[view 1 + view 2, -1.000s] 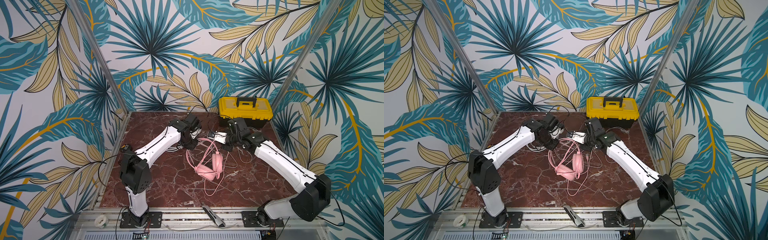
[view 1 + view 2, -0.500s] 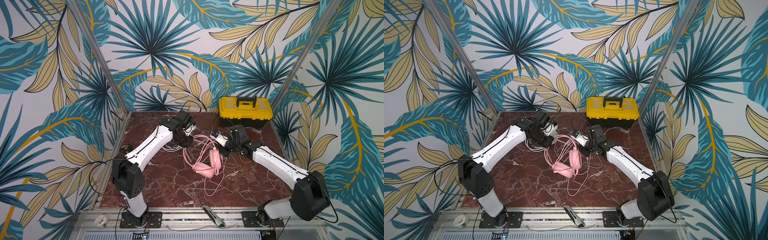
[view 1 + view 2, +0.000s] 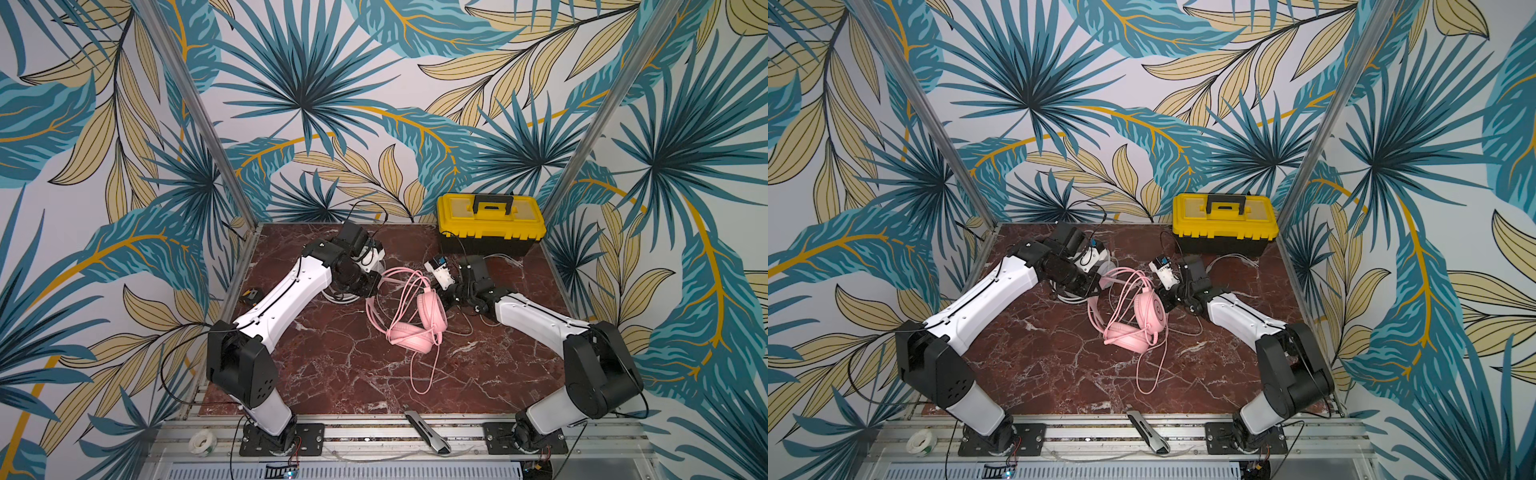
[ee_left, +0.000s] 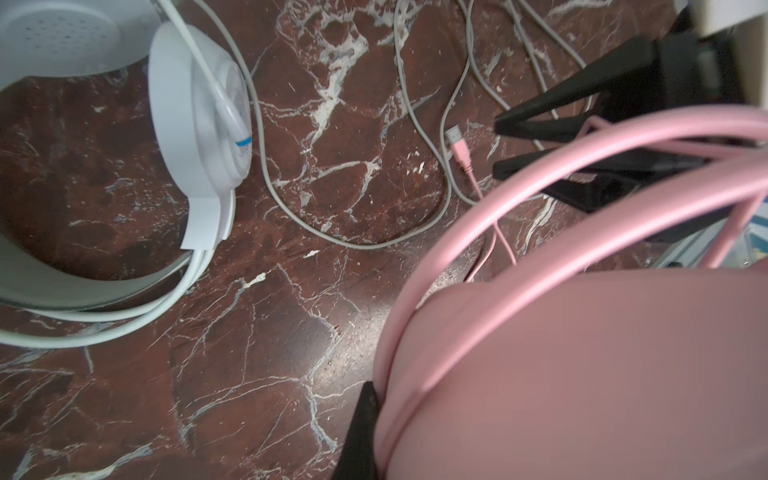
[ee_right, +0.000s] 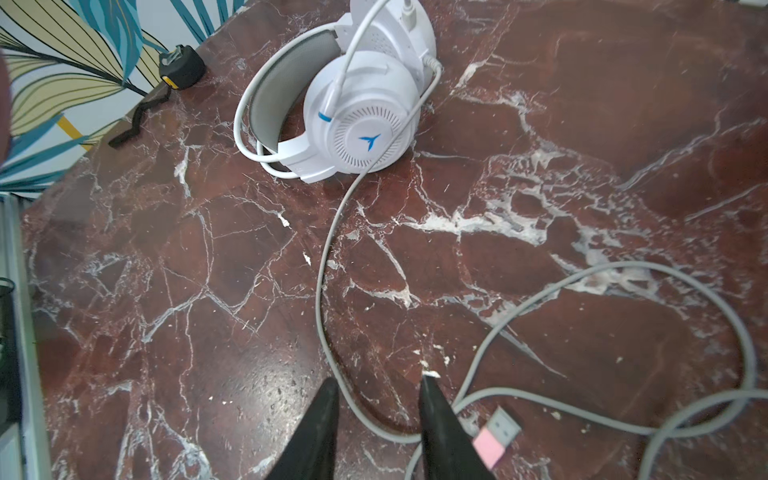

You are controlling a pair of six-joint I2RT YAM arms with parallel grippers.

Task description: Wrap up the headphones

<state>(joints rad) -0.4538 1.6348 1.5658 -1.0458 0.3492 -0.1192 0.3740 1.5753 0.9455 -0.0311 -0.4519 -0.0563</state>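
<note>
pink headset [image 3: 415,328]: all pink and in the middle of the bench [image 3: 332,374], between the two arms. One ear cup stands on edge and the other lies flat nearer the front. Its thin bands arch toward the left hand.
pink cable [image 3: 419,386]: draped loosely over the cups, with one long loop trailing toward the front edge. Its pink USB plug [image 5: 496,440] lies on the bench just beside one of the right hand's fingers [image 5: 436,424].
white headset [image 5: 357,120]: white with a grey-lined band, a blue mark on the round grille of the cup, and a boom with a blue ring across that cup. It lies at the back left of the bench, largely under the left arm in both top views.
white cable [image 5: 324,291]: pale grey. It runs from the white cup across the bench, passes between the right hand's fingers and curls on in loose loops.
left hand [image 3: 371,286]: clamped on the pink headset's band. One black finger [image 4: 361,432] shows against the pink and the other is hidden behind it.
right hand [image 5: 374,415]: fingers apart, low over the bench beside the upright pink cup, gripping nothing.
toolbox [image 3: 490,220]: yellow with a black base and handle, in the back right corner. The lid is shut, so its contents cannot be seen.
front rail: a utility knife [image 3: 428,428] and a roll of tape [image 3: 201,442] lie on it.
</note>
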